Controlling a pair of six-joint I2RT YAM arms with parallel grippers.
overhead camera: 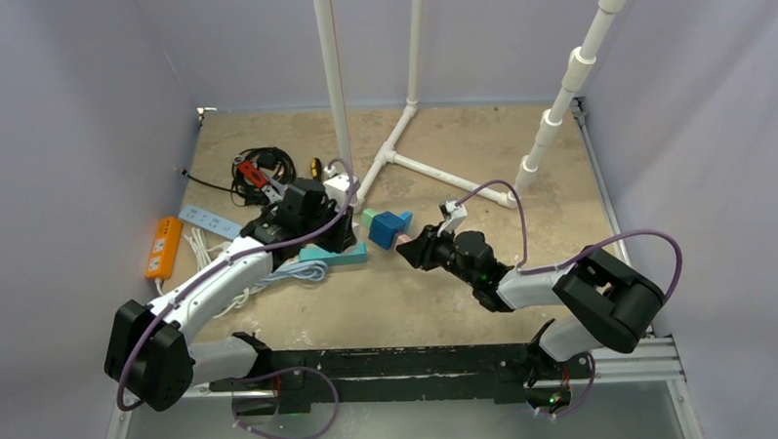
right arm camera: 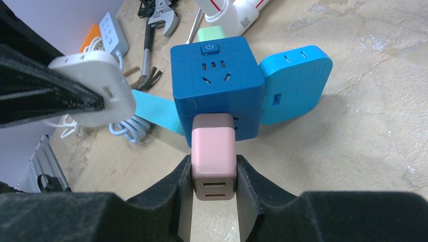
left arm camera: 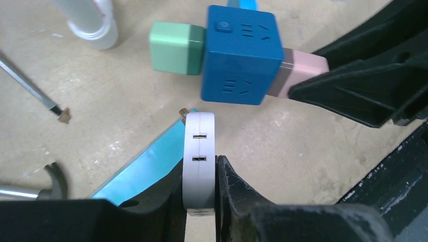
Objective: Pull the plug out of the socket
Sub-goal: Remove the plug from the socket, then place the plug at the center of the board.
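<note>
**Pinching the pink plug (right arm camera: 214,161), not yet out of the cube (right arm camera: 217,85)**

Top view: you had the left gripper (overhead camera: 339,233) and the right gripper (overhead camera: 415,248) facing each other across the one blue cube, which lay near mid-table. That let each arm work from its own side. Two power strips, the orange strip (overhead camera: 163,247) and the white strip (overhead camera: 209,221), lay at the far left, well apart from the job.

Left wrist: your left fingers (left arm camera: 237,191) stood narrow, clamped on one white plug (left arm camera: 199,156) held on edge, near the cube but not touching it. One green plug (left arm camera: 174,48) sat in the cube face opposite the pink one.

Right wrist: your right fingers (right arm camera: 252,186) were narrow round the pink plug's free end, and its other end sat in the cube's near face. By my reading, you gripped in line with the prongs so a straight draw back would free it. One light-blue adapter (right arm camera: 292,91) sat against the cube's right side. That made three pieces at the cube and one held apart from it.
</note>
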